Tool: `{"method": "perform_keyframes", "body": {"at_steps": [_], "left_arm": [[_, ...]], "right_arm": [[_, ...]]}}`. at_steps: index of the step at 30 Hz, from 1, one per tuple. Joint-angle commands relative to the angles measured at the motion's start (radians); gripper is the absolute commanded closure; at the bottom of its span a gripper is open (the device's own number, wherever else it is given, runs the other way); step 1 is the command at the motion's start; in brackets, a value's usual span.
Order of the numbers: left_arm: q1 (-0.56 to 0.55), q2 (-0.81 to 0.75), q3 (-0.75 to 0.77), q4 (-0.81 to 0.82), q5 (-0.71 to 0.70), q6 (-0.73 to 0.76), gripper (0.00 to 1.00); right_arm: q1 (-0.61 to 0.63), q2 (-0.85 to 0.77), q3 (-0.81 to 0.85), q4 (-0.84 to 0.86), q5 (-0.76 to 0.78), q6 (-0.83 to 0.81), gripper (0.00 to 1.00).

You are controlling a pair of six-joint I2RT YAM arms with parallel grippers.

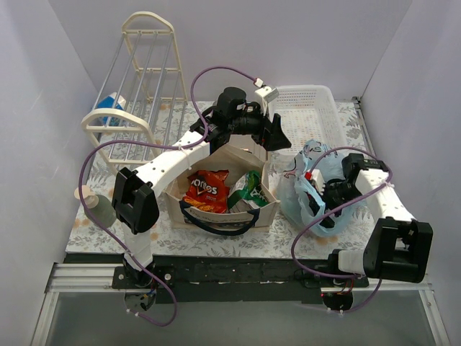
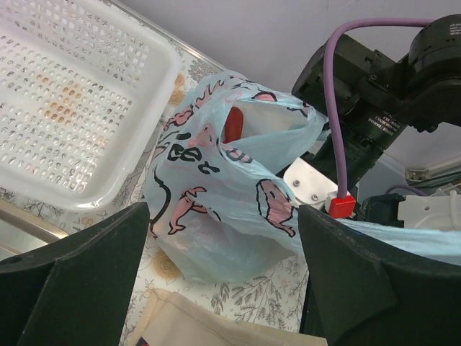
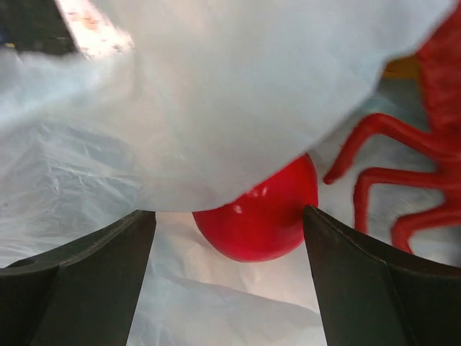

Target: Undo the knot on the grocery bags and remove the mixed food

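Now | we see right hand [image 3: 228, 213] apart inside the blue bag [image 2: 216, 173], left hand [image 2: 223, 209] apart too | risk: loose plastic overhangs the apple [image 3: 266, 209], we may pinch film instead.

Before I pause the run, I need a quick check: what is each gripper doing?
Left gripper: open, holding nothing.
Right gripper: open inside the blue bag, red apple ahead, ungripped.

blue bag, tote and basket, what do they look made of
Blue bag: thin plastic film, slightly glossy, crinkled and translucent. Tote: probably woven fabric, matte beige, with walls that fold softly. Basket: rigid white plastic, smooth, with moulded slots throughout.
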Motion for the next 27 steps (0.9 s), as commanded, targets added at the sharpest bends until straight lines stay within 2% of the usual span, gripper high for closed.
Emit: {"method": "perform_keyframes", "body": {"at_steps": [1,5,7,12,13,15,18,19,21,22,25,27], "left_arm": [[0.006,-0.041,-0.011,0.01,0.012,-0.001,0.16],[0.006,-0.04,-0.011,0.01,0.006,0.0,0.16],[0.006,-0.043,-0.011,0.012,0.004,0.003,0.16],[0.006,-0.04,-0.009,0.007,0.003,0.007,0.16],[0.006,-0.038,-0.011,0.007,0.003,0.007,0.16],[0.006,-0.037,-0.011,0.005,0.003,0.005,0.16],[0.006,-0.035,-0.009,0.002,0.004,0.01,0.16],[0.004,-0.035,-0.008,0.001,0.001,0.013,0.16],[0.004,-0.034,-0.005,-0.002,0.0,0.016,0.16],[0.006,-0.032,-0.006,-0.004,-0.002,0.017,0.16],[0.004,-0.027,0.002,-0.005,-0.008,0.025,0.16],[0.006,-0.021,0.012,-0.004,-0.014,0.033,0.16]], "right_arm": [[0.029,0.019,0.017,-0.065,-0.054,0.002,0.11],[0.063,-0.05,-0.05,0.156,0.062,0.105,0.11],[0.07,-0.065,-0.074,0.213,0.127,0.14,0.1],[0.104,-0.029,-0.129,0.231,0.183,0.142,0.09],[0.107,-0.026,-0.138,0.242,0.201,0.151,0.06],[0.11,-0.03,-0.164,0.265,0.227,0.159,0.07],[0.11,-0.029,-0.158,0.284,0.235,0.174,0.22],[0.11,-0.032,-0.129,0.265,0.232,0.177,0.31],[0.11,-0.047,-0.088,0.239,0.212,0.179,0.42],[0.11,-0.053,-0.036,0.201,0.204,0.179,0.51],[0.112,-0.088,0.067,0.129,0.16,0.165,0.59],[0.11,-0.122,0.173,0.04,0.09,0.122,0.59]]}}
